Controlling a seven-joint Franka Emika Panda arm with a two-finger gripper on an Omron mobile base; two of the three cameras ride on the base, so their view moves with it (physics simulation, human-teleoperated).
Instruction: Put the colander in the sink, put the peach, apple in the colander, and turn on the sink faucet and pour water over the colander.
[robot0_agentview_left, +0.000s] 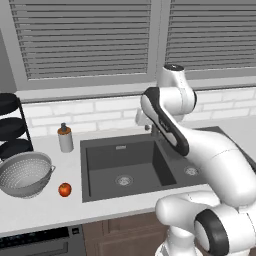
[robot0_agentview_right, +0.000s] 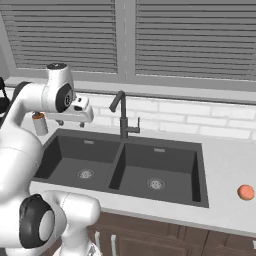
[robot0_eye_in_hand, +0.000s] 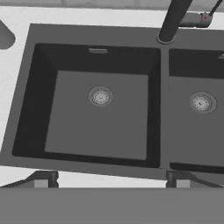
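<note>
Tool (robot0_eye_in_hand: 111, 183) wide open, empty, above the left basin of the sink (robot0_agentview_left: 150, 177). Colander (robot0_agentview_left: 25, 173) on the worktop (robot0_agentview_left: 45, 210) left of the sink, apple (robot0_agentview_left: 64, 189) just beside it. Peach (robot0_agentview_right: 245, 192) on the worktop right of the sink. Faucet (robot0_agentview_right: 122, 116) behind the divider.

At the top of the left base view we see grey slatted window blinds (robot0_agentview_left: 85, 40), and beneath them a white sill (robot0_agentview_left: 75, 92) crossing the frame. Below that runs a white brick backsplash (robot0_agentview_left: 85, 117). At the left edge, mid-height, stand black round dishes (robot0_agentview_left: 11, 125) stacked in a dark rack. Just right of them, at centre left, we find a small grey soap dispenser (robot0_agentview_left: 65, 138) with a brown top, upright on the pale countertop (robot0_agentview_left: 50, 210). Along the bottom of the frame we make out brown cabinet fronts (robot0_agentview_left: 125, 235), and at lower left a dark appliance panel (robot0_agentview_left: 35, 242).
</note>
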